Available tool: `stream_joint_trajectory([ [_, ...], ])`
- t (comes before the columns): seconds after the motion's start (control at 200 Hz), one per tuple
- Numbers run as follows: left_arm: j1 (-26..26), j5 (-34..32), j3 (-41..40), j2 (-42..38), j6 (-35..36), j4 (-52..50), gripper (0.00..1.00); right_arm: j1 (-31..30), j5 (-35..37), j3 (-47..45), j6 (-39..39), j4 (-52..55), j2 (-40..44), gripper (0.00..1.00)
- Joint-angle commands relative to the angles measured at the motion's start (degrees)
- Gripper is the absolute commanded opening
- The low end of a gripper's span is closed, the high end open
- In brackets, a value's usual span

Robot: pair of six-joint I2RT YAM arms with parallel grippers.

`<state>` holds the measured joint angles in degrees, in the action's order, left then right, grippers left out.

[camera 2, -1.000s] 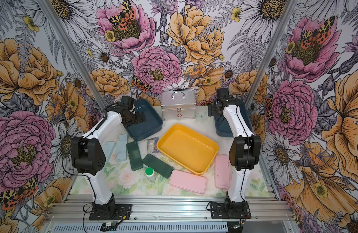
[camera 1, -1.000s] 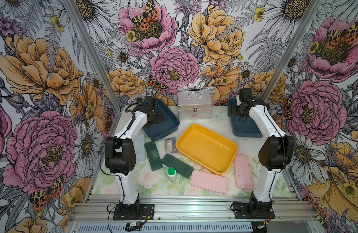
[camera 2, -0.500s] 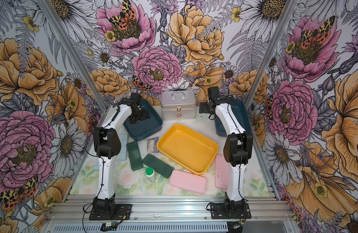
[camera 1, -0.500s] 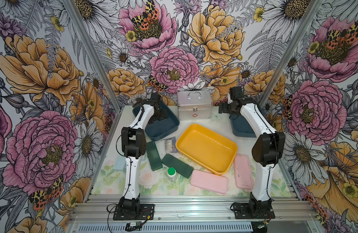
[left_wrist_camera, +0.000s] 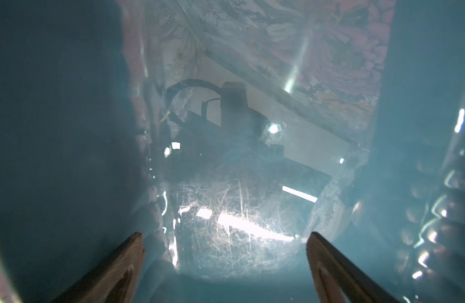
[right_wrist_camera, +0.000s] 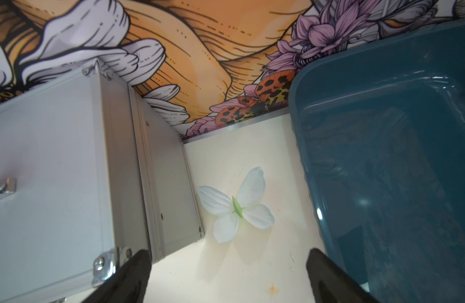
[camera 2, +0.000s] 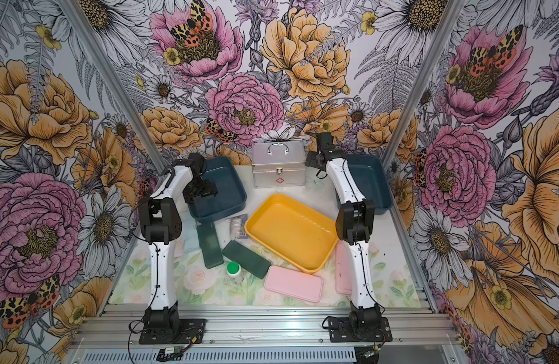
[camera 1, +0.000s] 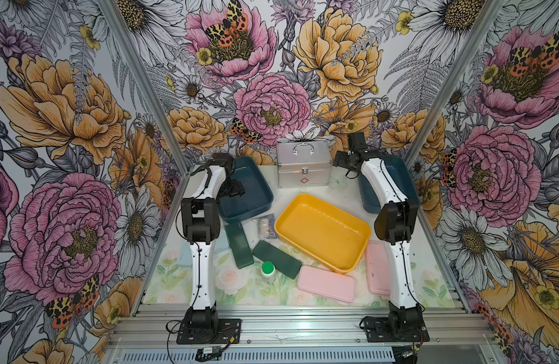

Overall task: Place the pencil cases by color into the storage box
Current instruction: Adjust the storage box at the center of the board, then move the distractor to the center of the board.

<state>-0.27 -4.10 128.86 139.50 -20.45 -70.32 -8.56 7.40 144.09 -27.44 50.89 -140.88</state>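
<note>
No part of the sorting was seen to be done. In both top views all three bins were found empty. The yellow bin stood at the centre of the frame. The left bin, dark blue, stood at the upper left of the desk. The right bin, also dark blue, stood at the upper right, partly hidden by the right arm.

Every case that could be seen lay on the desk, outside the bins. One green case was laid just below the left bin, and a second green case was angled beside it, toward the yellow bin's lower left corner. One pink case was set just below the yellow bin, at the lower middle of the frame. The other pink case was partly covered by the right arm. A pale blue case was made out only as a strip beside the left arm, and whether both blue ones lay there could not be told.

The left claw was held released and empty over the floor of the left bin. The right claw was likewise spread wide with nothing between its fingers, above bare desk between the silver box and the right bin.

All six placements were therefore judged to be left, with a bin to be given to each colour. The bottle and the packet were judged to be no part of the sorting.
</note>
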Motion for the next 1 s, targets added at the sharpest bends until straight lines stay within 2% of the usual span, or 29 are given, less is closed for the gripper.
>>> stream_joint_trajectory([
  [0.0,2.5,-1.5,0.6,0.4,1.5,-0.8,0.99,0.1,4.2,5.1,-2.5,-0.5,-2.9,0.97],
  [0.165,5.1,-0.5,2.2,0.1,0.8,-0.7,0.99,1.2,3.8,10.1,-4.9,-0.6,-7.8,0.97],
  [0.31,6.9,3.5,4.1,0.3,-0.5,-0.1,0.99,1.9,1.0,15.5,-5.0,-0.8,-12.0,0.97],
  [0.555,7.4,11.9,6.4,-0.8,-3.9,3.3,0.99,2.6,-4.5,15.8,-4.7,-4.2,-13.6,0.98],
  [0.825,2.8,14.8,5.8,-7.1,-7.6,4.2,0.99,2.1,-10.1,16.3,-1.5,-6.7,-14.8,0.97],
  [0.996,0.0,16.2,2.9,-12.1,-8.7,4.6,0.99,1.9,-14.8,17.4,-2.7,-7.5,-16.9,0.97],
])
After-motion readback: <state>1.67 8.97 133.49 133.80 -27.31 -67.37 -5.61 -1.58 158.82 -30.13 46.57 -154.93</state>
